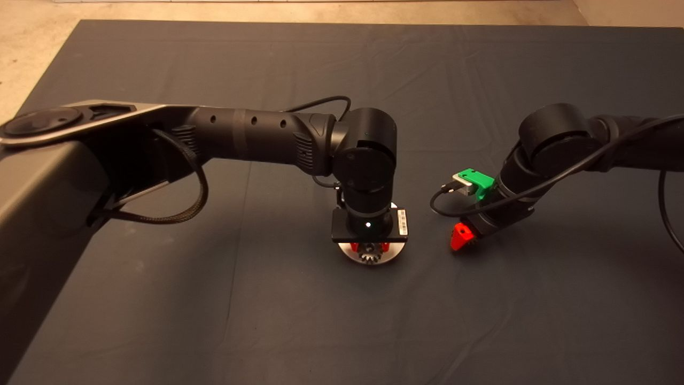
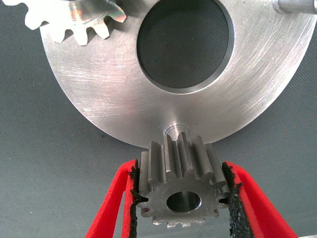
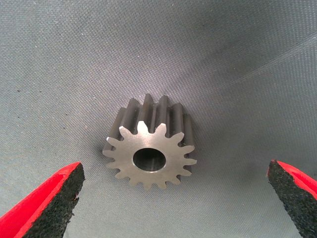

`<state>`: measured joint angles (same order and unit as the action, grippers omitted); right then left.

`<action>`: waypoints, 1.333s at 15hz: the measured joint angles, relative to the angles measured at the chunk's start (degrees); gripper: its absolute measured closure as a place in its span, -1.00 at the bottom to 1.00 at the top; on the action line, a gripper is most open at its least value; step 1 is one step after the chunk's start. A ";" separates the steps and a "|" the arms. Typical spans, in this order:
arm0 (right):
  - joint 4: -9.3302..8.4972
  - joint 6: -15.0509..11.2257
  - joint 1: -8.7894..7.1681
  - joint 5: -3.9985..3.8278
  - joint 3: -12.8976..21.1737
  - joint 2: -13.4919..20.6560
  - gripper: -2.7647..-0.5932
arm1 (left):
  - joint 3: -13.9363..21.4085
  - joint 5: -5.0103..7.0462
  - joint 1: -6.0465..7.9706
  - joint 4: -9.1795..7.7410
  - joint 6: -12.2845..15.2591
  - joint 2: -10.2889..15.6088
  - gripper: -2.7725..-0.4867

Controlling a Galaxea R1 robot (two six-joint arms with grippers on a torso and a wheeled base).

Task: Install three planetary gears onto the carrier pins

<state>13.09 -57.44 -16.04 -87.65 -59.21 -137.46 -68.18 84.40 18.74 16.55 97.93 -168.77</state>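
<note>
While clamping a small silvery-dark toothed steel gear point(image 2: 184, 191) between black pads, left gripper point(image 2: 184, 198) hovering just short of a short silver pin point(image 2: 177, 130) at the rim of the shiny round holed disc point(image 2: 119, 99); bore lying slightly off the pin, needing aligning. Right gripper point(image 3: 173, 198) spreading wide around another identical gear point(image 3: 150, 150) lying on the dark mat point(image 3: 74, 59).

A dark mat point(image 1: 267, 321), creased in long faint folds, covered my bench. Pale floor point(image 1: 32, 53) showed past its far edge and left corner.
</note>
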 joint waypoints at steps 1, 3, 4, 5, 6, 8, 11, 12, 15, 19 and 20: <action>0.00 0.01 0.00 0.00 0.00 0.00 -0.99 | 0.00 0.00 0.00 0.00 0.00 0.00 0.63; 0.00 0.00 0.00 0.00 0.00 0.00 -0.99 | 0.00 0.00 0.00 0.00 -0.01 0.00 0.63; 0.00 0.02 0.00 0.00 0.00 0.00 -0.99 | 0.00 0.00 0.00 0.00 0.00 0.00 0.63; 0.00 0.00 0.00 0.00 0.00 0.00 -0.99 | 0.00 0.00 0.00 0.06 -0.02 0.00 0.63; 0.00 0.02 0.00 0.00 0.00 0.00 -0.99 | 0.02 0.00 0.00 0.15 -0.01 0.00 0.63; 0.00 0.00 0.00 0.00 0.00 0.00 -0.99 | 0.02 0.00 0.00 0.17 0.00 0.00 0.63; 0.00 0.00 0.00 0.00 0.00 0.00 -0.99 | 0.02 -0.05 0.00 0.22 0.00 0.00 0.63; 0.00 0.02 0.00 0.00 0.00 0.00 -0.99 | 0.02 -0.06 0.02 0.22 0.00 0.00 0.63; 0.00 0.02 0.00 0.00 0.00 0.00 -0.99 | 0.05 -0.05 0.00 0.63 0.00 0.00 0.63; 0.00 0.01 0.00 0.00 0.00 0.00 -0.99 | 0.07 -0.02 0.05 1.35 0.00 -0.01 0.63; 0.00 0.00 0.00 0.00 0.00 0.00 -0.99 | 0.07 0.02 0.05 1.64 0.00 0.00 0.63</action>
<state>13.09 -57.44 -16.04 -87.65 -59.21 -137.46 -68.11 84.42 18.79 18.20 97.93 -168.77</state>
